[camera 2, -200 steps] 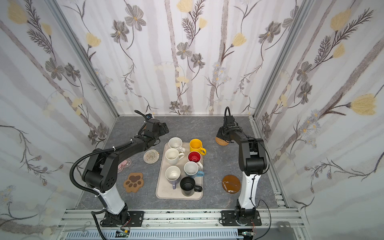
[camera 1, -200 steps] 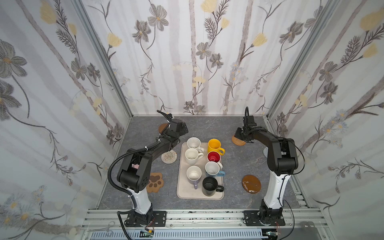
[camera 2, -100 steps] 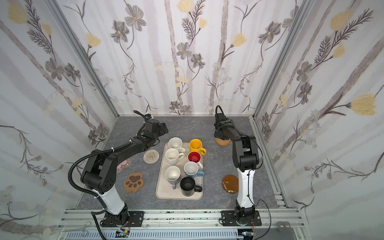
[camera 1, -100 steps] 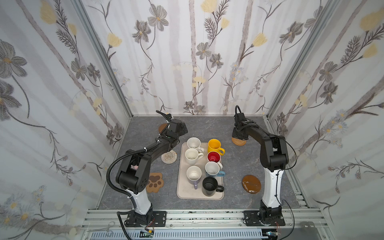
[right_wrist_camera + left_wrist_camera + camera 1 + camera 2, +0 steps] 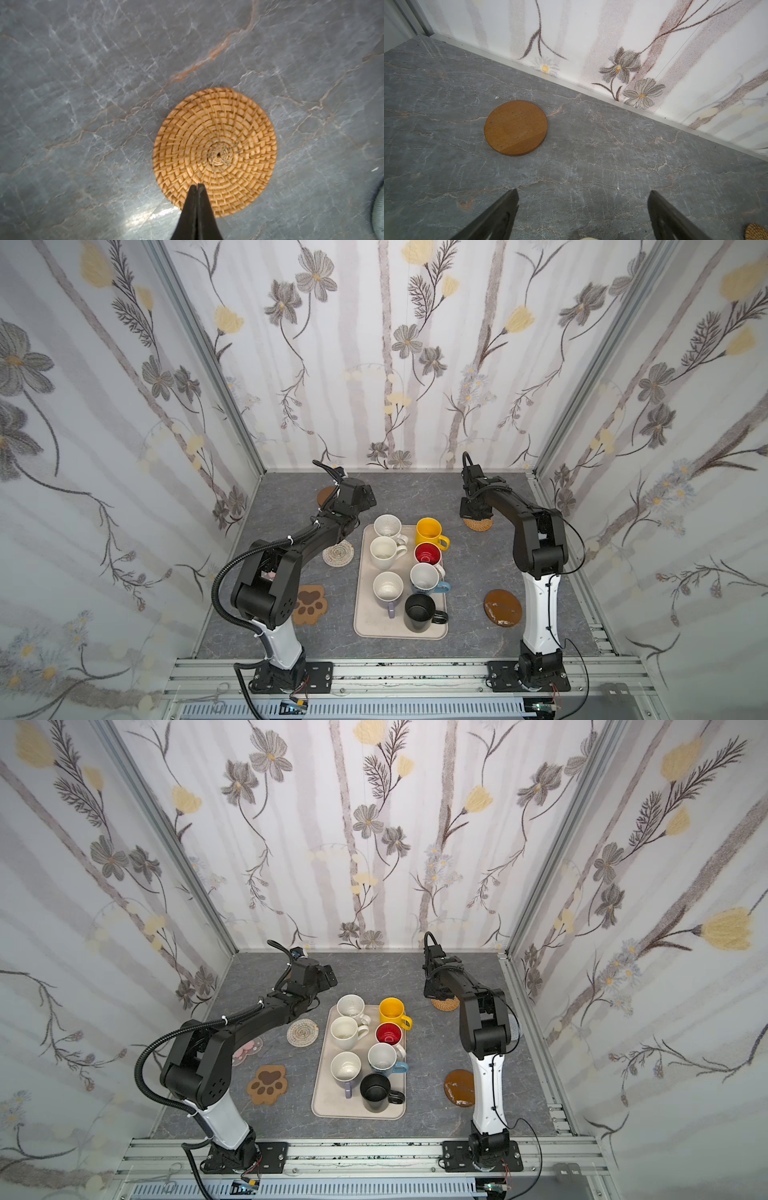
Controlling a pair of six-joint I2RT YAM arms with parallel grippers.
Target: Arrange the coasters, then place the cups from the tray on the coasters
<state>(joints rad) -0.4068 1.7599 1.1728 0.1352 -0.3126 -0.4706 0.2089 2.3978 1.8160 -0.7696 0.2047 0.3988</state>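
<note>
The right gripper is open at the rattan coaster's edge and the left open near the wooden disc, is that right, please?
No: the right wrist view shows the right gripper shut at the rattan coaster's edge; the left gripper is open near the wooden disc.

No text, label, brand, number or sign can be read in any of the views.
</note>
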